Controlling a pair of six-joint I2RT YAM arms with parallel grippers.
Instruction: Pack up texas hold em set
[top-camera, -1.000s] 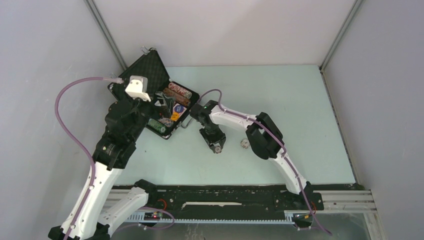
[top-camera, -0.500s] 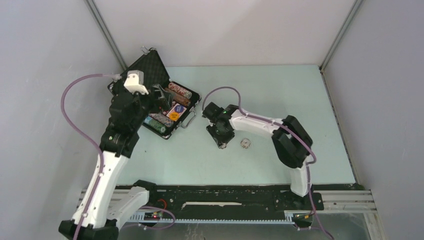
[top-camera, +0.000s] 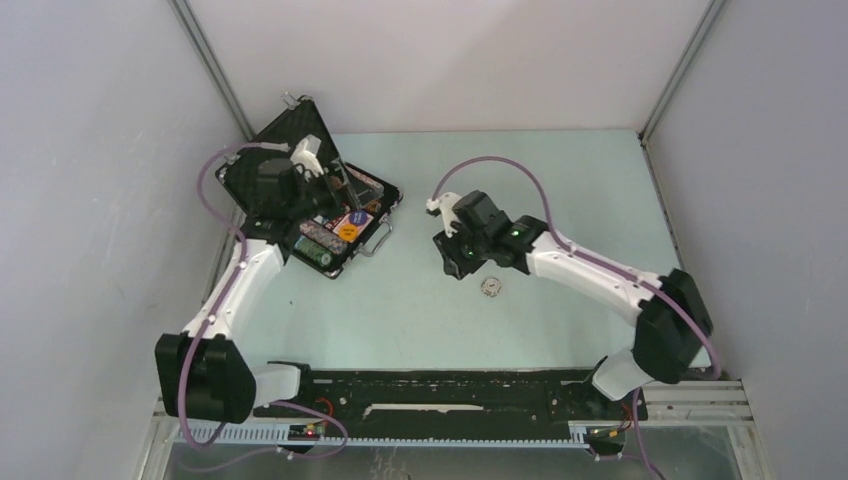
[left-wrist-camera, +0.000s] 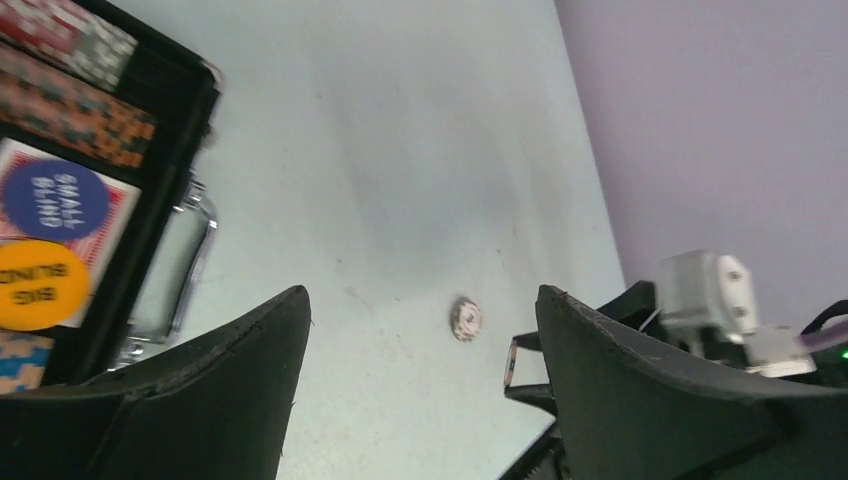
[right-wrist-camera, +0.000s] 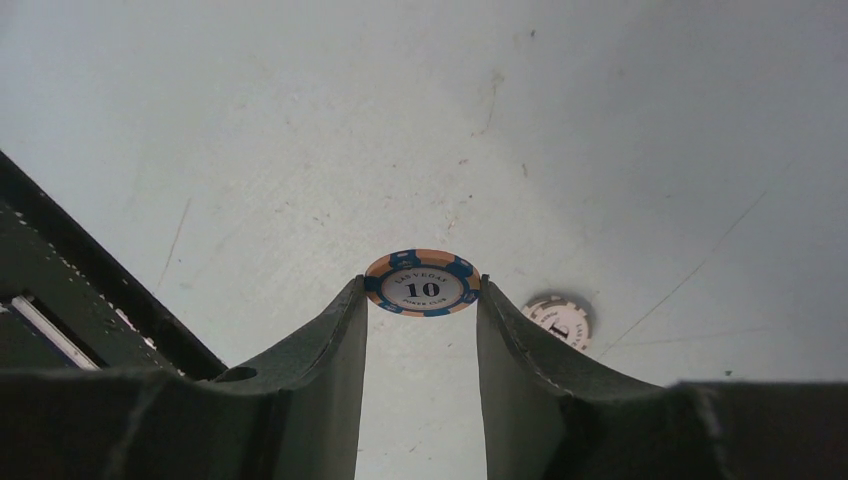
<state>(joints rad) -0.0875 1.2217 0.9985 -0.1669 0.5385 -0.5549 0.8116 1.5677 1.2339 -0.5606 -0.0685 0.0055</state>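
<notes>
Our right fingers (right-wrist-camera: 335, 345) are pinching a blue-and-orange round poker chip (right-wrist-camera: 422, 284) by its rim. A white round chip (right-wrist-camera: 558, 320) is lying just beside on the pale desk (right-wrist-camera: 600, 120). The open black silver-edged case (top-camera: 290, 128) is sitting leftward, under our wide-spread, empty left fingers (left-wrist-camera: 220, 380).

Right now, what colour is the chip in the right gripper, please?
Chip: blue-orange rim, white centre; right wrist view.
</notes>
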